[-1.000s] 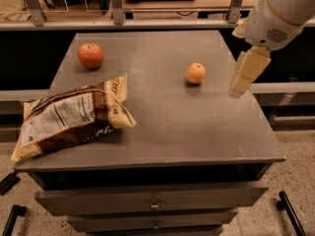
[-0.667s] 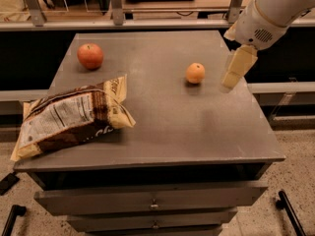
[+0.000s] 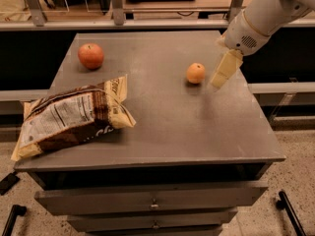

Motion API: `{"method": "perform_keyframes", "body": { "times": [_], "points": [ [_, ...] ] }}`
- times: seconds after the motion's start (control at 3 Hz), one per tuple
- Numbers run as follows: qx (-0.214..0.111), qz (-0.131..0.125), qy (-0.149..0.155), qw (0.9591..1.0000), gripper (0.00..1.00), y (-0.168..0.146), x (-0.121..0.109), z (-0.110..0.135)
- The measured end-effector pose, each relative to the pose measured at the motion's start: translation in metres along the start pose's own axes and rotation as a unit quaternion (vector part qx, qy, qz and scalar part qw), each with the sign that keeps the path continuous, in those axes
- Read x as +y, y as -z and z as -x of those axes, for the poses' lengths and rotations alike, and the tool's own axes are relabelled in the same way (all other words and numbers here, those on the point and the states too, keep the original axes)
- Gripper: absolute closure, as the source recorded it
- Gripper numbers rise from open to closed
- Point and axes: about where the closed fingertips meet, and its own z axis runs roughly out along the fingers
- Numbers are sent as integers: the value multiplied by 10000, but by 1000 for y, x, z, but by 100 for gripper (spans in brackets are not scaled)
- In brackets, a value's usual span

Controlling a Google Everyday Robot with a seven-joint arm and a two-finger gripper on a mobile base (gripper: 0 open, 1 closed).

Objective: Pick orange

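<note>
A grey metal worktop [image 3: 187,127] fills most of the view. It tops a cabinet whose stacked drawers [image 3: 152,200] show along the front edge below, each with a small handle at its middle. The cabinet stands on a pale speckled floor [image 3: 300,181]. Behind the far edge runs a light horizontal rail [image 3: 147,23] with upright posts. The robot's white arm [image 3: 266,14] comes in from the upper right corner and slopes down toward the right side of the worktop, ending in a rounded wrist housing. On the left front part of the worktop lies a crumpled brown-and-white snack bag [image 3: 74,119]. It rests flat, with printed panels facing up and one corner overhanging the left edge. The cream-coloured gripper [image 3: 224,72] hangs below the wrist, tilted down and to the left, low over the right rear part of the worktop. It is just to the right of the fruit nearest it, apart from it and holding nothing. Seen side-on as a single slab, it does not show whether it is spread or closed. A red-orange apple [image 3: 91,56] sits at the far left corner, well apart from everything else. The orange [image 3: 195,73], smaller and lighter in colour, rests on the worktop right of centre toward the back, between the apple and the gripper and much nearer the gripper.
</note>
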Motion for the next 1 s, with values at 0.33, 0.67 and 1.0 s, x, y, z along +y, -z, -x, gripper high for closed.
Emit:
{"method": "perform_keyframes", "body": {
  "times": [0.33,0.67,1.0],
  "points": [
    [-112,137,7,9998,0,-17,-3,6],
    [-155,263,14,9995,0,-36,-2,9],
    [-123,343,26,9993,0,-52,-2,10]
  ]
}}
